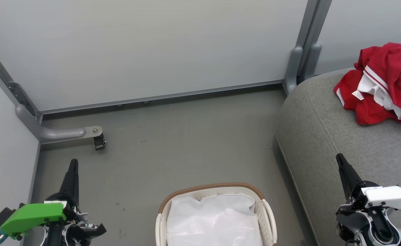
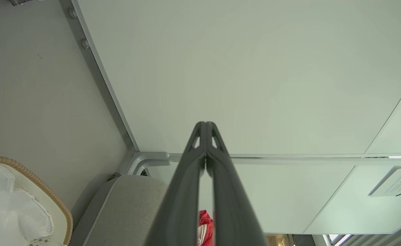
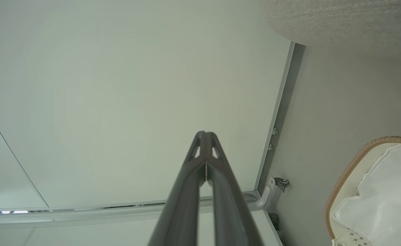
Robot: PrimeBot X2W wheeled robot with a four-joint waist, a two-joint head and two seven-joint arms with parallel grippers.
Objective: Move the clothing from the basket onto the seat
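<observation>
The red clothing, with white stripes and a small white tag, lies crumpled on the grey seat at the upper right. A sliver of the clothing peeks between my left fingers in the left wrist view. The white basket with its brown woven rim stands on the floor at the bottom centre and holds just the white liner. My left gripper is shut and empty at the lower left, left of the basket. My right gripper is shut and empty over the seat's front part.
Pale partition walls close off the back and left, with grey metal posts and a foot bracket with a caster. Grey floor stretches between the walls, basket and seat.
</observation>
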